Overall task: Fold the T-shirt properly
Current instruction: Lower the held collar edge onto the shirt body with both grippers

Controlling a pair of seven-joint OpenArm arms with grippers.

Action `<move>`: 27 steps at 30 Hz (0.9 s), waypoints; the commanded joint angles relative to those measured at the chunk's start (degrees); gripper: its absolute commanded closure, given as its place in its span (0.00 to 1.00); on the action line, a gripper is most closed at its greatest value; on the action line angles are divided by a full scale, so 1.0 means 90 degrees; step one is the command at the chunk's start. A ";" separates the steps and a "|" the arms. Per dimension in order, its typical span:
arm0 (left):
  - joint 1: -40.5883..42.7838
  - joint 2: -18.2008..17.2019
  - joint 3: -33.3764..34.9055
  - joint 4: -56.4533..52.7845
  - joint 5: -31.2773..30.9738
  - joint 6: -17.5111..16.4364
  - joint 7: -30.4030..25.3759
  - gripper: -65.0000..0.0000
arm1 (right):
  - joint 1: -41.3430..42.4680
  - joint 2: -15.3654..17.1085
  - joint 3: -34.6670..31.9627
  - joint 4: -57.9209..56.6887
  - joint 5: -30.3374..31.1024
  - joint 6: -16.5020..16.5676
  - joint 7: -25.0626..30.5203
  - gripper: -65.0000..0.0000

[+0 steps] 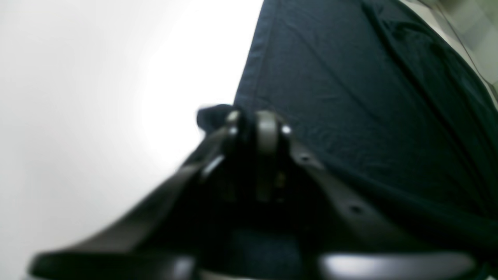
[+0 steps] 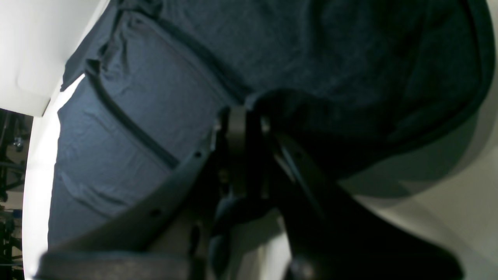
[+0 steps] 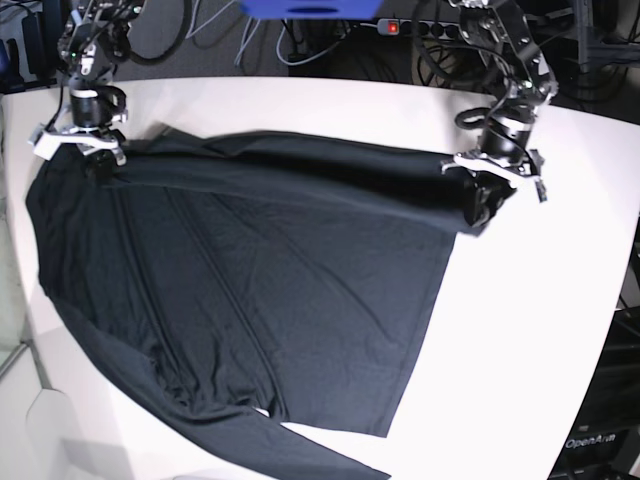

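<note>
The black T-shirt (image 3: 270,290) lies spread across the white table (image 3: 540,330), with its upper edge folded over as a band between the two grippers. My left gripper (image 3: 484,207) is shut on the shirt's right-hand corner; in the left wrist view the gripper (image 1: 257,123) pinches a tuft of fabric at the edge of the shirt (image 1: 350,97). My right gripper (image 3: 96,162) is shut on the shirt's far left edge; in the right wrist view the gripper (image 2: 243,116) grips a lifted fold of the shirt (image 2: 148,93).
A power strip (image 3: 410,26) and cables lie beyond the table's far edge. A blue object (image 3: 310,8) sits at the top centre. A long sleeve (image 3: 320,452) trails toward the table's front edge. Bare table shows to the right of the shirt.
</note>
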 commanded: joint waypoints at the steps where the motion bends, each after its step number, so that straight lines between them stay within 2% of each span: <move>1: -0.0067 -0.0026 0.0005 0.0141 -0.0112 -0.0066 -0.0188 0.79 | 0.0022 0.0029 0.0026 0.0098 0.0062 0.0036 0.0159 0.91; 9: -0.0350 -0.0026 0.0015 0.0160 -0.0102 -0.0066 -0.0139 0.78 | 0.0022 0.0029 0.0026 0.0098 0.0062 0.0036 0.0159 0.91; 13: -0.0096 -0.0026 0.0044 0.0492 -0.0102 -0.0125 -0.0129 0.78 | 0.0002 0.0029 0.0036 0.0108 0.0062 0.0036 0.0159 0.91; 17: 0.0285 -0.0026 0.0405 0.0551 -0.0102 -0.0125 -0.0178 0.78 | -0.0008 0.0019 0.0065 0.0137 0.0062 0.0036 0.0159 0.91; 25: 0.0392 -0.0026 0.0396 0.0473 -0.0102 -0.0134 -0.0178 0.78 | -0.0027 -0.0059 0.0065 0.0352 0.0072 0.0046 0.0169 0.91; 27: 0.0402 -0.0026 0.0396 0.0463 -0.0102 -0.0134 -0.0178 0.78 | -0.0018 -0.0059 0.0046 0.0372 0.0072 0.0046 0.0335 0.91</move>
